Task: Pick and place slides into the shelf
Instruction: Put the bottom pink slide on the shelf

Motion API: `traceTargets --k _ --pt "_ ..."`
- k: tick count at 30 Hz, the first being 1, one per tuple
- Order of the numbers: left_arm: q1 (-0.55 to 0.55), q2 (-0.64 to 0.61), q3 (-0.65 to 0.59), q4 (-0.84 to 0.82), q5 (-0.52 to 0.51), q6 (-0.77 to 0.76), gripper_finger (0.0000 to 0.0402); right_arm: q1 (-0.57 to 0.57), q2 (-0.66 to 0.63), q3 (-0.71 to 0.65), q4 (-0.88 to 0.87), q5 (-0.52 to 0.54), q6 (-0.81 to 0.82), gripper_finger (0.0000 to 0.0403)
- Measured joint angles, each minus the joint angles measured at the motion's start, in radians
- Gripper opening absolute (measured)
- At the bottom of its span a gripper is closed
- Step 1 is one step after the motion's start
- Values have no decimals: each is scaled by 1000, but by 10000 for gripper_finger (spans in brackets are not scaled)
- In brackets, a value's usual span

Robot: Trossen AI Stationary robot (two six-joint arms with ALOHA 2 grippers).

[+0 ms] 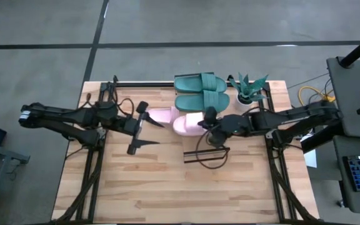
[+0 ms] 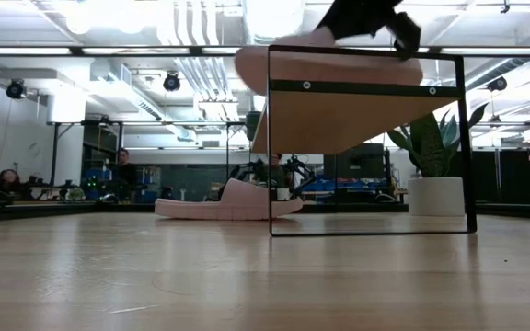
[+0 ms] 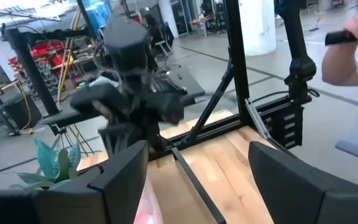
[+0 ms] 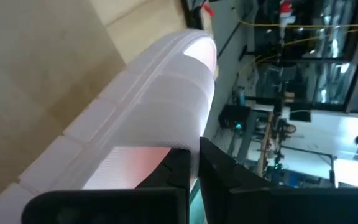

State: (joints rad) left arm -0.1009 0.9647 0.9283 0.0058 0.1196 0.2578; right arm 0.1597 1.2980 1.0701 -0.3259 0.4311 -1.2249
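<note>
A pale pink slide [image 1: 188, 124] hangs in my right gripper [image 1: 205, 123], raised to the level of the shelf's top; whether it rests on the top, I cannot tell. In the low view this slide [image 2: 320, 62] shows at the top bar of the shelf [image 2: 368, 138], a black frame with a light plank top. The second pink slide [image 1: 160, 115] lies sole-down on the table [image 2: 228, 202]. The teal pair [image 1: 200, 91] lies side by side near the far edge. My left gripper [image 1: 155, 132] is open, high above the table, touching nothing. My right gripper is shut on the raised pink slide at its end toward the table's right [image 1: 199, 124], and comes at it roughly level from the right. In the right wrist view the two fingers [image 4: 173, 165] close on the ribbed pink surface [image 4: 166, 118]. The slide is clear of the table.
A potted plant in a white pot [image 1: 250, 91] stands at the far right corner, next to the teal pair. The shelf's black frame [image 1: 206, 156] stands mid-table on the right half. People sit in the room behind [image 2: 122, 170], and a person's arm [image 3: 347, 53] shows beyond the table.
</note>
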Motion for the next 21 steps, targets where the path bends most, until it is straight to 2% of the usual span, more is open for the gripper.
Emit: traceTargets --k 6,21 --pt "0 -38 -6 -44 -1 -18 263 -11 47 5 3 8 -24 9" --pt "0 -43 -70 -53 -3 -20 263 -86 46 -19 -1 11 -117 9"
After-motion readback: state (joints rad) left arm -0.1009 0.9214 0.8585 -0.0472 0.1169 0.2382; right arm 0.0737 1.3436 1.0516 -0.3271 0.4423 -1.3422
